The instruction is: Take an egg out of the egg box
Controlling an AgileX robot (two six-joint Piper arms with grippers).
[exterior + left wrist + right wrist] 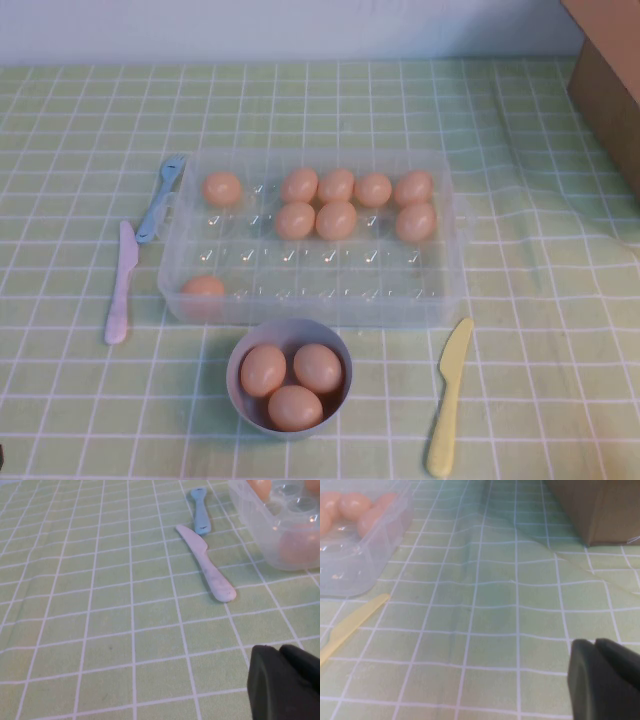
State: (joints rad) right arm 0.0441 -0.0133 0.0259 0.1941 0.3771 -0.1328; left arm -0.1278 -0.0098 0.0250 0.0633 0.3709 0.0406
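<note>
Your left hand (285, 680) and right hand (605, 680) hover low over the tabletop (560, 330), well apart from the egg box (312, 305), closed and empty. Box at 12 o'clock of the bowl (240, 395): nine eggs, nearest egg (204, 287). Bowl: three eggs.

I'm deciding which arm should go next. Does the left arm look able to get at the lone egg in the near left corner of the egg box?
Probably yes. The left gripper hangs over bare cloth beside the egg box; the egg sits in the open-topped corner nearest it. Only the lilac knife lies between, flat. The right gripper is parked far right.
</note>
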